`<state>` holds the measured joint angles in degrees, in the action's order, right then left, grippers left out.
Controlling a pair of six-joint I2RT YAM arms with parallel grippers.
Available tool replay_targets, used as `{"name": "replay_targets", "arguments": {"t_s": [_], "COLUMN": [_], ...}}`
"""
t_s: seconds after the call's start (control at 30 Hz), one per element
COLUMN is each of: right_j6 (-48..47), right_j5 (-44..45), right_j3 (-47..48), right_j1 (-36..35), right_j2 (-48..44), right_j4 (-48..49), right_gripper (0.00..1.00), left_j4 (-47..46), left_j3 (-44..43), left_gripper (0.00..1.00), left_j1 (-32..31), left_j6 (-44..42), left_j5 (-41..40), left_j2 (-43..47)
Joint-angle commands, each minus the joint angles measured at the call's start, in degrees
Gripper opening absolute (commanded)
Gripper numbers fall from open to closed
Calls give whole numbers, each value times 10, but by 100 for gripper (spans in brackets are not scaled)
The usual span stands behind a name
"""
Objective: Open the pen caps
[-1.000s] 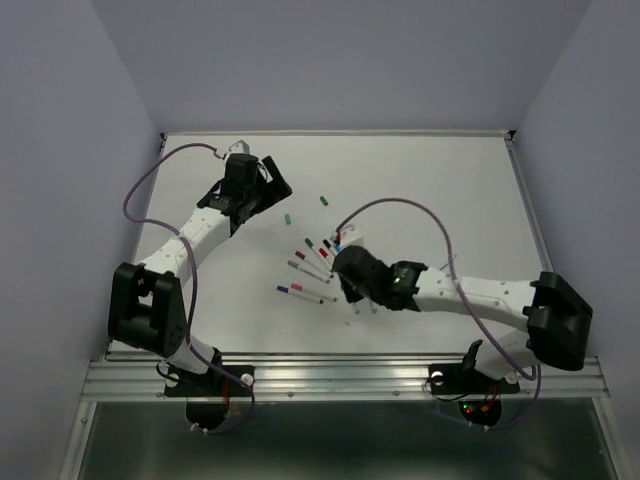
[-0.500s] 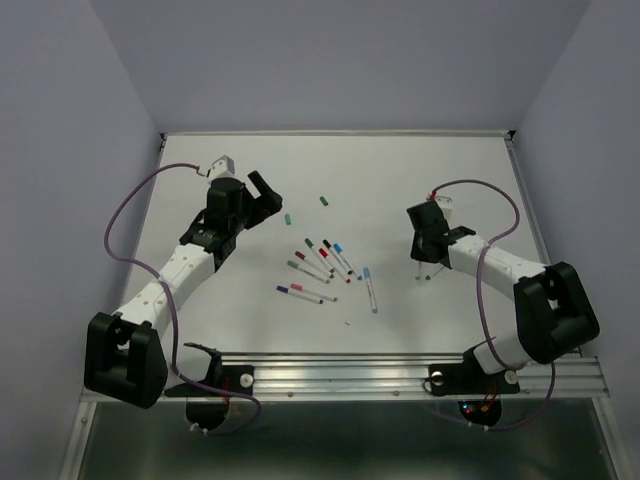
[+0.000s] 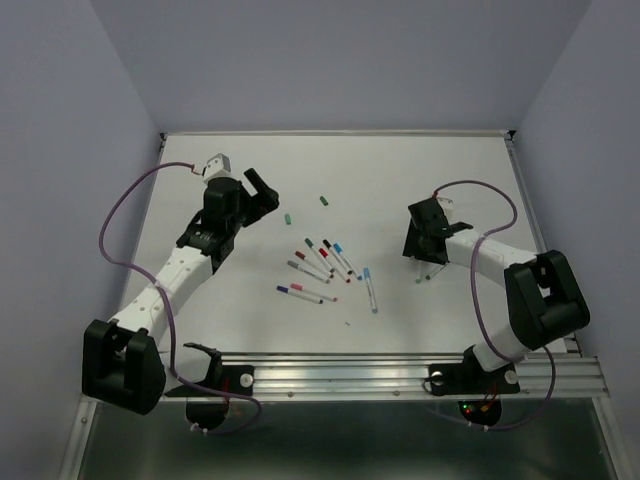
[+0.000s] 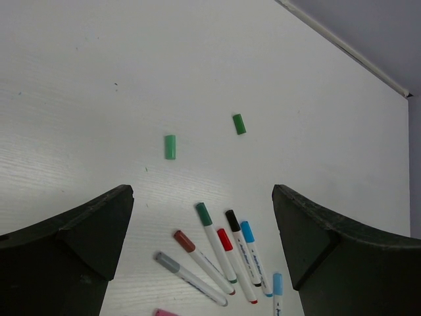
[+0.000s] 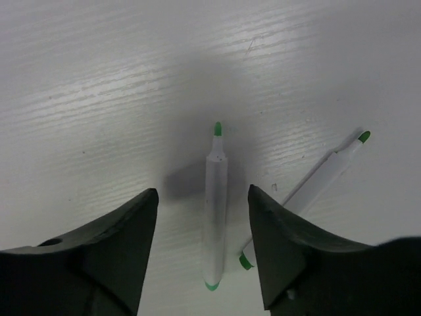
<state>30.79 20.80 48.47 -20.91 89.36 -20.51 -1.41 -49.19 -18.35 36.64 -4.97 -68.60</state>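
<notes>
Two loose green pen caps (image 3: 287,216) (image 3: 324,200) lie apart on the white table; the left wrist view shows the lighter cap (image 4: 170,147) and the darker cap (image 4: 239,124). Several capped pens (image 3: 320,265) lie in a cluster mid-table, their caps green (image 4: 204,214), black (image 4: 233,220), blue (image 4: 247,231) and red (image 4: 225,239). My left gripper (image 3: 265,192) hangs open and empty above the table, left of the loose caps. My right gripper (image 5: 204,194) is open, straddling an uncapped green-tipped pen (image 5: 216,204) lying on the table. A second uncapped pen (image 5: 316,187) lies beside it.
A light-blue capped pen (image 3: 369,288) lies apart, right of the cluster. Brown (image 4: 185,241) and grey (image 4: 167,262) capped pens lie at the cluster's left. The table's raised back edge (image 3: 340,132) and right edge (image 3: 530,220) border the surface.
The right arm swung from the pen cluster to the right side, then opened its jaws and released the uncapped pen onto the table. The left gripper shifted slightly and stayed open.
</notes>
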Motion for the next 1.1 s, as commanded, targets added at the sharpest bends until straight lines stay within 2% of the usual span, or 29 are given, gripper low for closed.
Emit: {"name": "replay_targets", "arguments": {"t_s": [0.0,0.07,0.1,0.2,0.23,0.33,0.43,0.47,0.5,0.53,0.63,0.93,1.07], "right_j6": [-30,-47,-67,-75,-78,-66,-77,-86,-92,-95,-93,-75,-70], "right_j5": [-22,-46,-60,-189,-261,-303,-336,-305,-305,-254,-175,-39,-26], "right_j3": [28,25,21,-34,-63,-75,-66,-56,-56,-42,-14,29,37], "right_j1": [5,5,5,5,5,5,-13,-48,-48,-72,-155,-247,-259], "right_j2": [-80,-115,-149,-219,-231,-249,-245,-235,-234,-226,-175,-31,-5], "right_j4": [17,21,27,105,158,188,168,138,137,123,62,-33,-41], "right_gripper": [71,94,100,100,100,100,100,100,100,100,100,100,100], "left_j4": [-8,-8,-8,-9,-10,-10,-4,-3,-3,-3,1,13,13], "left_j3": [-23,-24,-25,-24,-24,-24,-24,-22,-22,-21,-18,-14,-14], "left_gripper": [99,99,99,99,99,99,99,99,99,99,99,99,99], "left_j1": [0,0,0,0,1,1,1,1,2,2,2,2,3], "left_j6": [-17,-18,-18,-18,-19,-19,-20,-21,-20,-19,-18,-20,-20], "left_j5": [-11,-14,-14,-18,-17,-18,-19,-22,-26,-28,-35,-53,-55], "left_j2": [13,18,20,25,26,26,31,34,34,36,44,54,52]}}
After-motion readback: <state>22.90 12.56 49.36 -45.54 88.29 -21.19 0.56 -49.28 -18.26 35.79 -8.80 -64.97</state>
